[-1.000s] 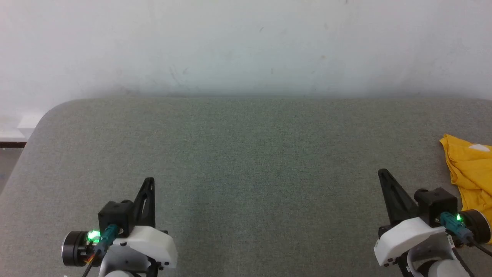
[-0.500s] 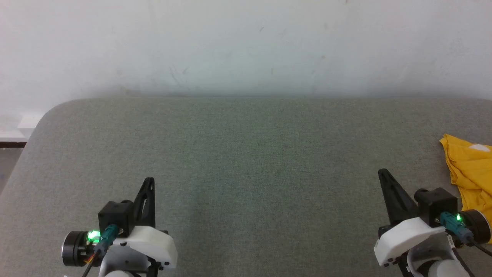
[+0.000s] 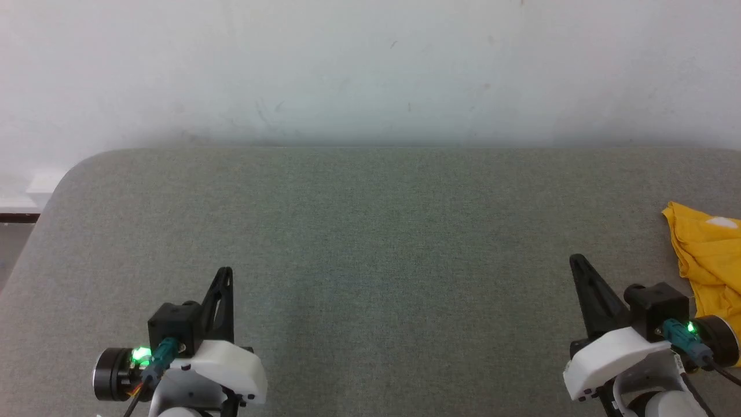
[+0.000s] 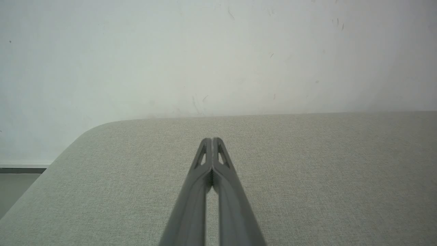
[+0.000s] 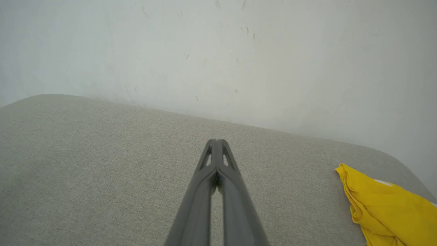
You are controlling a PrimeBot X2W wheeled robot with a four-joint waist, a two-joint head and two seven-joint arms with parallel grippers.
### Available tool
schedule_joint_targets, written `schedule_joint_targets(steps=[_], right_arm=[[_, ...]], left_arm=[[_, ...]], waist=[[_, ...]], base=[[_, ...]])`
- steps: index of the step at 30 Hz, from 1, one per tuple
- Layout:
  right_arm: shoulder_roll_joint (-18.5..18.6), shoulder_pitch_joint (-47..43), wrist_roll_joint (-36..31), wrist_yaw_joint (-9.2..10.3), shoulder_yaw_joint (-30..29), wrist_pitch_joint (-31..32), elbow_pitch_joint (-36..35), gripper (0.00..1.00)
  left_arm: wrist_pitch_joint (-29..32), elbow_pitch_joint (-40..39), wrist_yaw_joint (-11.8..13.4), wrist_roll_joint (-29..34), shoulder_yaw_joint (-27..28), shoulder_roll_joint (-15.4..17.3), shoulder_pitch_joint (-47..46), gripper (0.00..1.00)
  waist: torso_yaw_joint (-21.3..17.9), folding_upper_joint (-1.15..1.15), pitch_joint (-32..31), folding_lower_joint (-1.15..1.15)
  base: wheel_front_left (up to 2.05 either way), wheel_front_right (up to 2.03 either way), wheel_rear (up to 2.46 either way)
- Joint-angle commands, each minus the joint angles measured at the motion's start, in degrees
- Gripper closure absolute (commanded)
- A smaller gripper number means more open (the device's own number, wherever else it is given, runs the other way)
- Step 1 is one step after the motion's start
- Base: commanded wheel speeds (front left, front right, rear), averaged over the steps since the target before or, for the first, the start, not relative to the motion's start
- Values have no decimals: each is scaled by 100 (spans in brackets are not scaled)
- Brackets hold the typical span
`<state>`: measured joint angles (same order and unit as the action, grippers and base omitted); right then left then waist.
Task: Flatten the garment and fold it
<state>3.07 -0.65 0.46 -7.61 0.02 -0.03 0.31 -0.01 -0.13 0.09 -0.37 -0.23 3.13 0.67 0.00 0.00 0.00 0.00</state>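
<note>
One garment (image 3: 709, 255) lies on the far right of the surface (image 3: 370, 231), and the edge of the head view cuts it, so only a part of it can be seen. The cloth is bright yellow and it isn't flat: it is bunched, with soft folds and a doubled, wavy hem along its left side. A small white patch shows near its upper edge. In the right wrist view the same cloth sits close to the rounded corner of the surface, and one pointed corner of it is turned toward the wall (image 3: 370, 69).

The right gripper (image 3: 575, 259) is near the garment, to its left, but the tip is apart from the cloth and touches nothing. Its jaws are pressed together, tip against tip, and there is nothing between them. In the head view the dark wrist part of this arm covers a bit of the lower yellow cloth.

The left gripper (image 3: 226, 272) is well apart from the garment, over the left half of the grey-green woven surface. Its jaws are also closed fully and hold nothing.
</note>
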Motion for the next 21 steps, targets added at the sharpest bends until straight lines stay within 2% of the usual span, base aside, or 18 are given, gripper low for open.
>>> schedule_joint_targets(steps=[1, 21], right_arm=[[-19, 65, -46, 12, -2, 3, -31, 100], [-19, 65, -46, 12, -2, 3, -31, 100]], left_arm=[[1, 13, -9, 37, 23, -25, -67, 100], [1, 13, -9, 37, 23, -25, -67, 100]], waist=[[0, 0, 0, 0], [0, 0, 0, 0]], base=[[0, 0, 0], [0, 0, 0]])
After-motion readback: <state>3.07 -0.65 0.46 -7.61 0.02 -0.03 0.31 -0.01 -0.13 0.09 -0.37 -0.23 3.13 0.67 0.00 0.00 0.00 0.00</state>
